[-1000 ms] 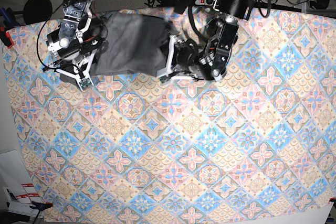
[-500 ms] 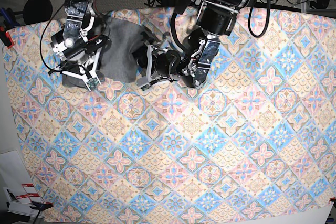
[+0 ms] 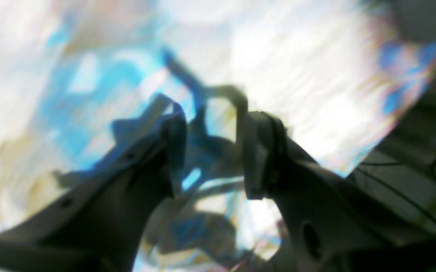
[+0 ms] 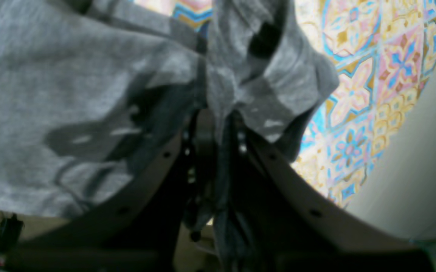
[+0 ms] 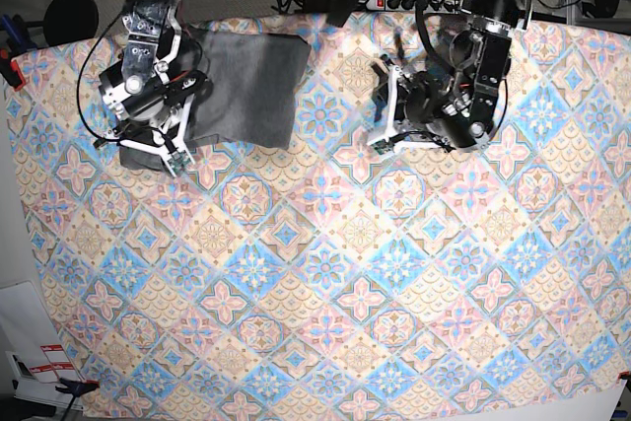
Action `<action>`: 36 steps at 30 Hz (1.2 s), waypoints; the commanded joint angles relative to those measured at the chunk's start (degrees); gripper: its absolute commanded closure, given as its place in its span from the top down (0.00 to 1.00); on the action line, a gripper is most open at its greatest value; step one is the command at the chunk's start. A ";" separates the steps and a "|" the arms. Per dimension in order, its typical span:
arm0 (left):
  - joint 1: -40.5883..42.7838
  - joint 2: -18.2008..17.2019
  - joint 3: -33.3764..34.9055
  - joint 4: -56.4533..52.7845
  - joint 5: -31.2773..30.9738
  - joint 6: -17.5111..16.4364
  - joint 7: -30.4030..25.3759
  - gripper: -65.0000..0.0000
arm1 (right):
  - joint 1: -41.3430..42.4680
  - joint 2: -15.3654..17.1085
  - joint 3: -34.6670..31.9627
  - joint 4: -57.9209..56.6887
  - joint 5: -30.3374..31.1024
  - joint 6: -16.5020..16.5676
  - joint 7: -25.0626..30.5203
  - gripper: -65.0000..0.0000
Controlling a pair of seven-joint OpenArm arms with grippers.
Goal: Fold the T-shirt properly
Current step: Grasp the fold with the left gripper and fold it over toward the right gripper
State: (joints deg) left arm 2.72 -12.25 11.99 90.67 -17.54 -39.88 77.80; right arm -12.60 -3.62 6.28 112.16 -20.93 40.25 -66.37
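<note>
Right tool [image 4: 218, 132] pinches folded grey T-shirt [image 5: 246, 86].

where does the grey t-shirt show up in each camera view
Base: the T-shirt lies folded at upper left, beside the right gripper.
Right wrist: it fills the left and centre, a fold pinched between the jaws.
Left wrist: a bit of it at the top right corner; mostly the open left gripper over blurred pattern.
Shared landmark: the tile-patterned tablecloth, also at right in the right wrist view.

folded grey t-shirt [image 5: 245, 86] at back table edge, left of centre
</note>
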 commanded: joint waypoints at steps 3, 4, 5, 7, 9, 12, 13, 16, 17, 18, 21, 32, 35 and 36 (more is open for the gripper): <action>-0.04 0.69 -3.51 1.33 -0.70 -0.12 0.22 0.38 | 0.51 0.32 -4.57 1.12 0.40 -0.25 0.92 0.07; 0.05 0.69 -4.56 1.50 -0.61 -0.12 0.84 0.38 | 0.51 0.41 -5.98 1.12 0.40 -0.25 0.92 0.07; 0.05 0.60 -5.35 1.50 -0.61 -0.12 1.28 0.38 | 0.42 0.76 -7.38 1.20 0.40 -0.25 0.83 0.07; 0.05 0.60 -7.11 1.50 -0.44 -0.12 1.28 0.38 | 0.25 1.46 -11.16 1.29 0.40 -0.25 0.57 0.07; -0.13 -0.19 -8.87 1.50 -0.44 -0.12 1.10 0.38 | -0.54 1.46 -14.68 1.47 0.40 -0.25 0.57 0.07; -0.48 -0.98 -9.75 1.33 -0.44 -0.12 0.93 0.38 | -1.25 1.46 -18.81 1.56 0.40 -0.25 0.83 0.07; -0.66 -1.07 -9.75 1.33 -0.44 -0.12 0.93 0.38 | -1.33 1.46 -19.51 1.56 0.40 -0.25 0.83 0.07; -1.09 -1.77 -9.57 1.15 -0.35 -0.12 0.93 0.38 | -2.21 1.29 -20.22 2.17 0.40 -0.25 0.92 0.07; -1.09 -1.77 -9.57 1.15 -0.35 -0.12 0.84 0.38 | -2.65 1.20 -20.83 2.52 0.40 -0.25 0.92 0.07; -1.09 -1.86 -9.57 1.15 -0.35 -0.12 0.84 0.38 | -2.92 1.20 -22.50 2.61 0.40 -0.25 0.92 0.07; -1.18 -1.77 -9.57 1.15 -0.35 -0.12 0.84 0.38 | -3.62 1.55 -27.25 2.52 0.31 -0.25 0.92 0.07; -1.45 -1.42 -9.75 -0.43 -0.35 -0.12 0.75 0.38 | -4.50 2.87 -32.09 2.35 0.22 -0.25 -1.54 0.10; -2.06 -1.42 -9.66 -1.66 -0.26 -0.12 -0.83 0.38 | -4.23 2.96 -32.09 2.35 0.49 -0.25 -5.59 0.21; -2.33 -1.51 -9.66 -2.81 -0.26 -0.12 -1.62 0.38 | -4.23 2.96 -31.82 2.35 0.49 -0.25 -6.11 0.23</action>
State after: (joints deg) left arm 1.30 -13.37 2.44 87.13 -17.26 -39.92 76.44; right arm -17.30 -0.47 -25.65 113.58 -20.36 40.07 -72.55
